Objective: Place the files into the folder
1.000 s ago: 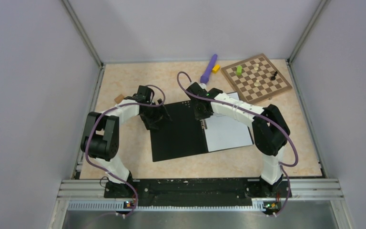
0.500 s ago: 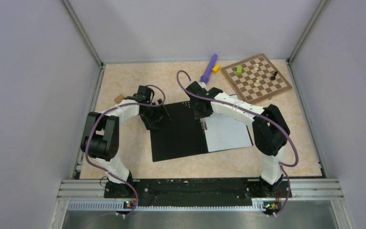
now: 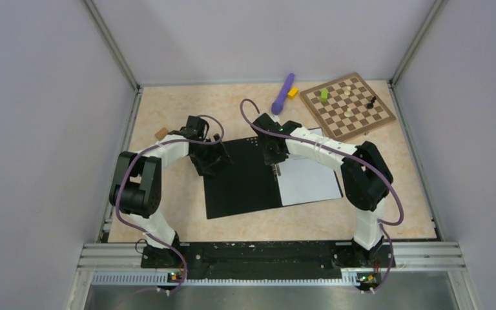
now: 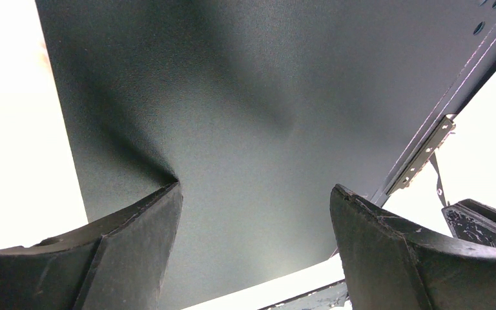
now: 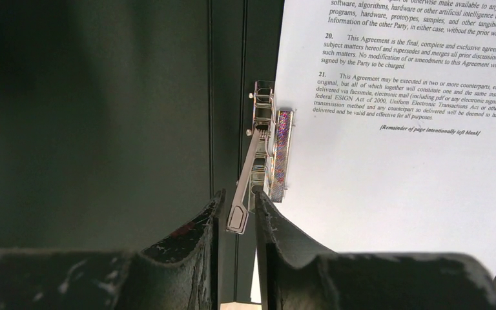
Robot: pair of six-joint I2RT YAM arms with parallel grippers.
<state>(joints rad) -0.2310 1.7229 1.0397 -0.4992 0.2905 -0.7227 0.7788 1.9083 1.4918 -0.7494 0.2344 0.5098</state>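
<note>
Placement of the white printed paper files [image 5: 394,161] looks nearly settled: they lie flat on the right-hand inner face of the flat rectangular folder [image 3: 242,184], which is spread open with its black inner faces up on the beige speckled table [image 3: 168,110]. Their left edge runs along the spine, beside the shiny metal clamp [image 5: 278,152] fixed there.

That explains the right gripper [image 5: 237,208]. It reaches down at the spine with its jaws drawn narrow on the slim silver clamp lever [image 5: 248,171], whose tip sits between the fingers. The lever is raised at a slant, so the clamp is probably not yet locked, and I judge that the sheets are only resting loose.

The left gripper [image 4: 255,200] hovers low over the left inner face with its jaws wide and nothing between them. Whether its fingertips press the cover I cannot tell. It seems placed to keep the cover from lifting or sliding while the lever is worked.

The brown wooden chessboard [image 3: 347,106] sits close by the folder at the back right.
</note>
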